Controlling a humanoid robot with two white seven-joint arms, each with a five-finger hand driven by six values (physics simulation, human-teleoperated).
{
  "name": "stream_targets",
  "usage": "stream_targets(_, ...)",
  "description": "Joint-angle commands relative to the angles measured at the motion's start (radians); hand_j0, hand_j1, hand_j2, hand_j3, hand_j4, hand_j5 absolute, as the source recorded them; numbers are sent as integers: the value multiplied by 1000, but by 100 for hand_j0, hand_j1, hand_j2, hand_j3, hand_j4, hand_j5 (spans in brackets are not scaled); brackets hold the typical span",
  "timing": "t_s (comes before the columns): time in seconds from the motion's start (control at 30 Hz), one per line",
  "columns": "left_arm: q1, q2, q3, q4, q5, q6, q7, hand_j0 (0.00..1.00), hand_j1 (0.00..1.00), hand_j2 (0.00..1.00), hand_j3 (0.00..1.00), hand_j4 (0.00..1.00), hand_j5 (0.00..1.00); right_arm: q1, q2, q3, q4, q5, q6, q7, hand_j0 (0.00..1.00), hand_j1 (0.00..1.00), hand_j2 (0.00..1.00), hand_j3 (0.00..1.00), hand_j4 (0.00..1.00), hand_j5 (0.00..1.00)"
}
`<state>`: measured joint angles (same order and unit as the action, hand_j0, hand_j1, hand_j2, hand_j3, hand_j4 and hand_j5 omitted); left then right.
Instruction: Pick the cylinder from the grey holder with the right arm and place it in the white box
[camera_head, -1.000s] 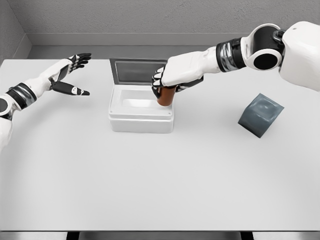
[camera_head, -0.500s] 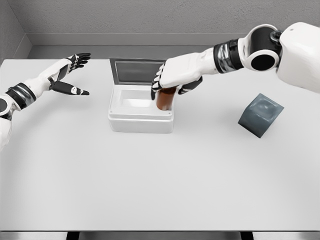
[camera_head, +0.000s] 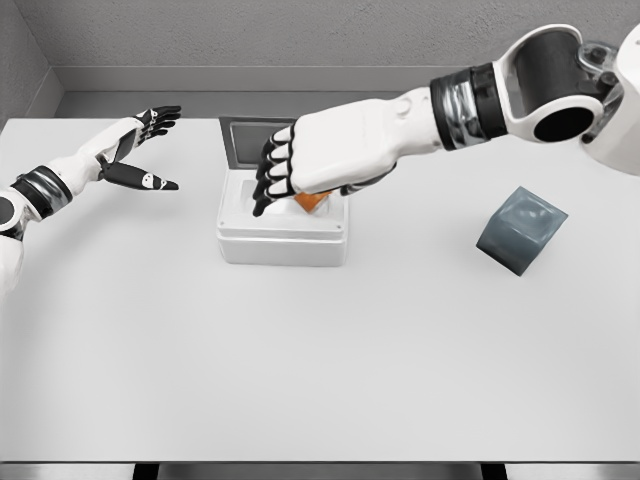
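Right hand (camera_head: 300, 172) fingers (camera_head: 268, 180) hang spread and curled downward over the white box (camera_head: 282, 243), dark tips pointing into the well. They look loosened rather than clamped; only a sliver of the orange cylinder (camera_head: 312, 201) peeks out under the palm, so whether any finger touches it can't be told. The cylinder sits low, inside the box opening near its right wall, apparently tipped over, tho most of it is hidden by the hand.

Risks, imo: if a finger snags the cylinder as the hand lifts, it could drag it up and over the rim. Fingertips sit close to the box walls, so a sideways exit could nudge the box across the table (camera_head: 320, 360).

Grey holder (camera_head: 521, 229) stands tilted, well apart to the right, w/ nothing in it. Left hand (camera_head: 140, 150) hovers open at far left, holding nothing.
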<state>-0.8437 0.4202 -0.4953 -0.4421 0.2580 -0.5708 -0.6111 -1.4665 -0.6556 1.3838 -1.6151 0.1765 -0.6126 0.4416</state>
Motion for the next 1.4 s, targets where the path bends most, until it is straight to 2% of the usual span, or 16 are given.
stream_targets(0.0,0,0,3,-1,7,2,0,100,100,100,100,100,100,0,-18,-6,-28,-6,2,0,91,91,91,91,91,91)
stream_targets(0.53,0,0,3,-1,7,2,0,100,100,100,100,100,100,-31,-19,0,-37,-6,2,-1,89,89,89,89,89,89)
stream_targets(1.0,-2,0,3,-1,6,2,0,100,100,100,100,100,100,-37,-67,-15,-51,-9,2,-7,89,89,89,89,89,89)
stream_targets(1.2,-11,0,1,-13,7,2,0,100,100,100,100,100,100,-38,-111,-11,-57,-14,2,-11,90,90,90,90,90,90)
stream_targets(1.37,-28,-18,1,-10,6,3,0,100,100,100,100,100,100,-55,-213,-8,-57,-15,2,-14,90,90,90,90,90,90)
